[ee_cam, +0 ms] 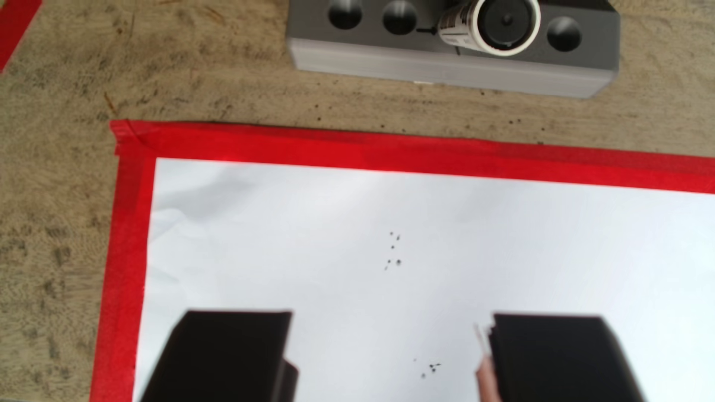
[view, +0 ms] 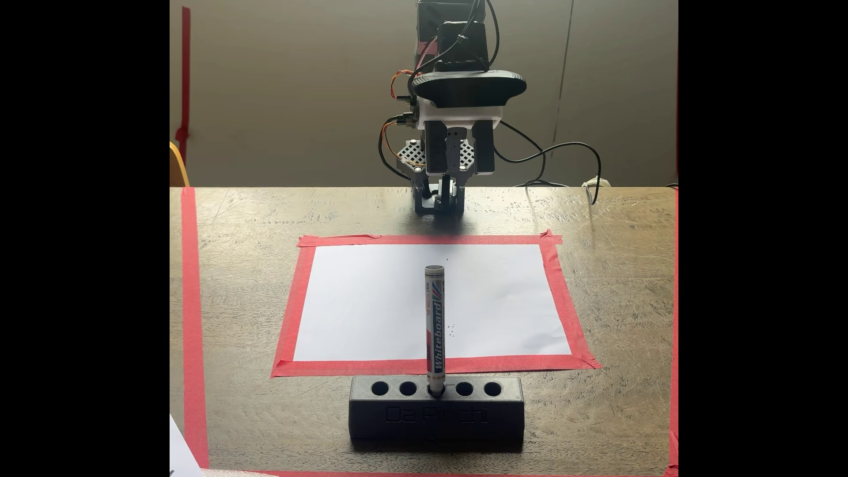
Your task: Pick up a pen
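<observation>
The pen (view: 435, 321) is a slim white marker printed "Whiteboard". It stands upright in the middle hole of a dark holder block (view: 436, 415) near the table's front edge. The wrist view looks almost straight down its round end (ee_cam: 503, 25), with the holder (ee_cam: 445, 73) at the top of that view. My gripper (view: 460, 165) hangs high over the far side of the table, well behind the pen. It also enters the wrist view (ee_cam: 392, 321) from the bottom as two dark fingers (ee_cam: 232, 355) standing wide apart, open, with bare paper between them.
A white sheet (view: 367, 302) framed in red tape (view: 426, 366) lies between the arm's base and the holder, marked with a few ink dots (ee_cam: 394, 251). A long red tape strip (view: 192, 321) runs down the table's left side. Black cables (view: 569, 151) trail at the back right.
</observation>
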{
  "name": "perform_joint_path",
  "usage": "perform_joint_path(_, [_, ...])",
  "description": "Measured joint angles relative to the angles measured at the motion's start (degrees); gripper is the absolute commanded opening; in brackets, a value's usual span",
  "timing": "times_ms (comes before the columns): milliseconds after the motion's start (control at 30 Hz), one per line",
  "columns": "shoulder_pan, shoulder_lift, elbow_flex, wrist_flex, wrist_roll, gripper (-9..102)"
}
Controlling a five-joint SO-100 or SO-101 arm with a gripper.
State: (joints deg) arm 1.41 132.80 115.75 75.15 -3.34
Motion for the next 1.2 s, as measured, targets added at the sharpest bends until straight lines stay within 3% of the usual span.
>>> perform_joint_path(433, [1.58, -16.96, -9.14, -11.87, 0.0, 101])
perform_joint_path(1200, [3.87, -41.57, -25.31, -16.52, 0.0, 101])
